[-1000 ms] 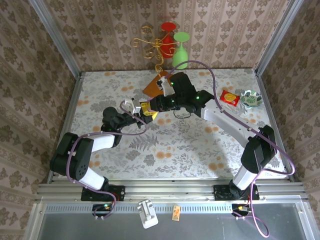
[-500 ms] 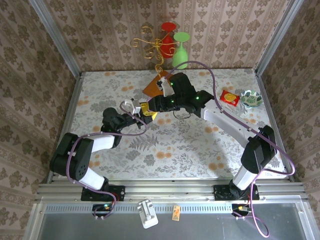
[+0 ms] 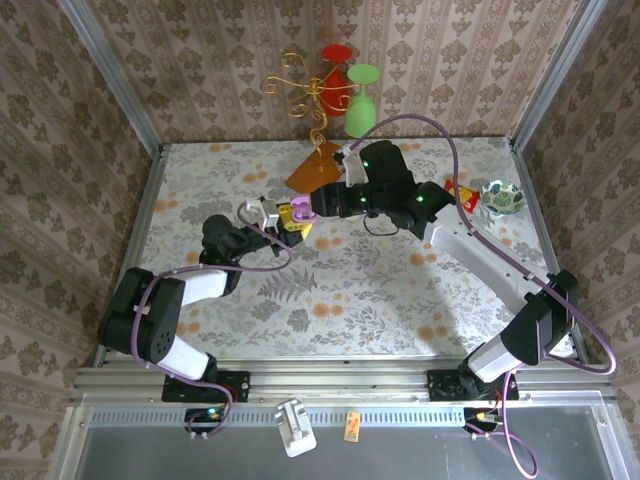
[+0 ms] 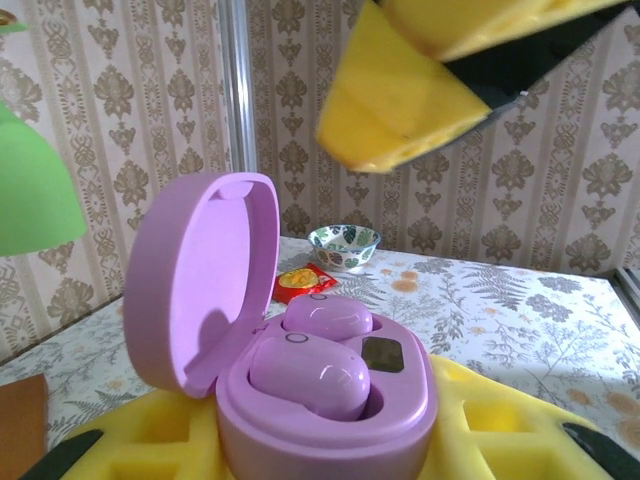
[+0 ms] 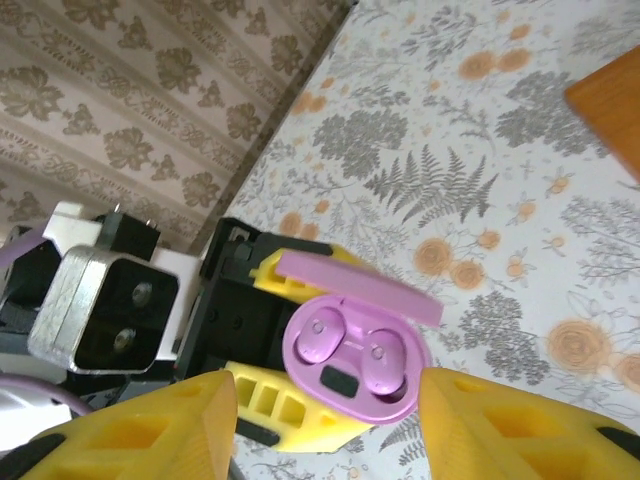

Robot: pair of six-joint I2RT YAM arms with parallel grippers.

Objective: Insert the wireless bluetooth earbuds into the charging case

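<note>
Two earbuds (image 5: 330,337) fill the case (image 5: 360,287) — clearest from right wrist.

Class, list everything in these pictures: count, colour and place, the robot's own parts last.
charging case: one, purple, lid open, in the left gripper
earbuds: two, purple, seated in the case
board: one, orange-brown, far middle of the table
wire stand: one, gold, standing on the board
red glass: one, by the stand
green glass: one, by the stand
packet: one, red and yellow, far right
bowl: one, green-patterned, beside the packet
small pieces: two, white and orange, near ledge
table: one, floral, under everything
left gripper: one, yellow pads, shut on the case
right gripper: one, yellow pads, open, near the case
</note>
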